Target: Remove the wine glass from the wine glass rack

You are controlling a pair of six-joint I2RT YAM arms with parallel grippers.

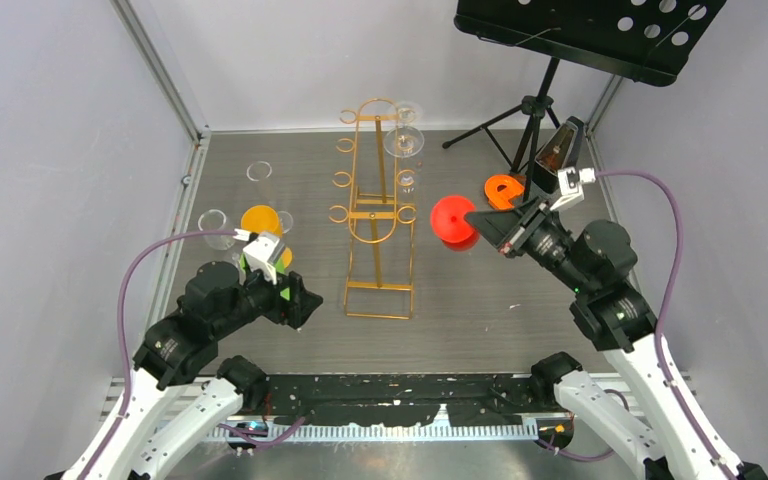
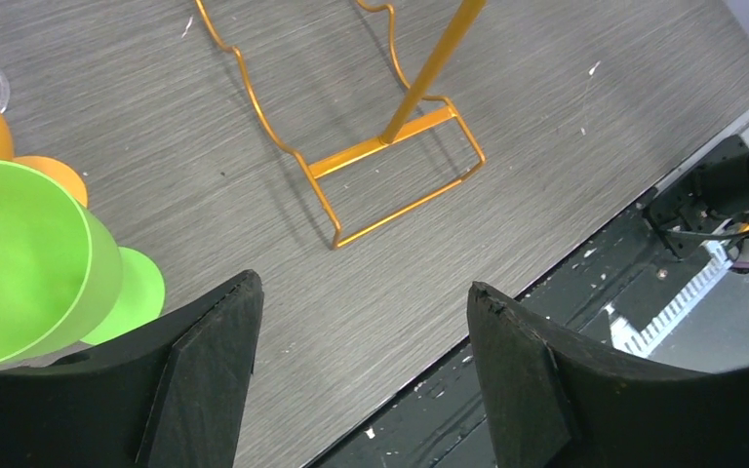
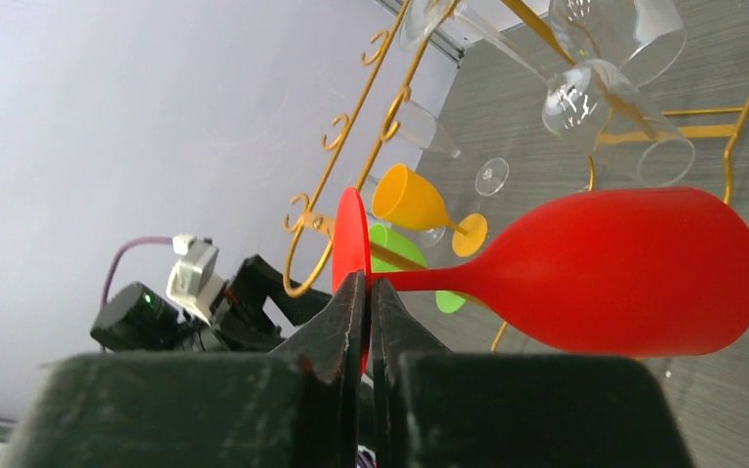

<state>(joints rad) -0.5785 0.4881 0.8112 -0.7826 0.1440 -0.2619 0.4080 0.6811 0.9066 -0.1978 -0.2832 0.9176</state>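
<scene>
The gold wire wine glass rack (image 1: 378, 215) stands mid-table, and its base (image 2: 390, 185) shows in the left wrist view. A red wine glass (image 1: 452, 220) hangs in the air just right of the rack's lower right hook. My right gripper (image 3: 368, 283) is shut on the thin foot of this red glass (image 3: 624, 268), which hangs upside down. Clear glasses (image 1: 403, 135) hang at the rack's far right top. My left gripper (image 2: 366, 292) is open over the table's near edge, with nothing between its fingers and a green glass (image 2: 29, 253) beside it.
An orange glass (image 1: 261, 220) and clear glasses (image 1: 215, 225) stand at the left. Another orange piece (image 1: 503, 190) lies by the black music stand (image 1: 585, 35) at the back right. Grey walls close in the sides.
</scene>
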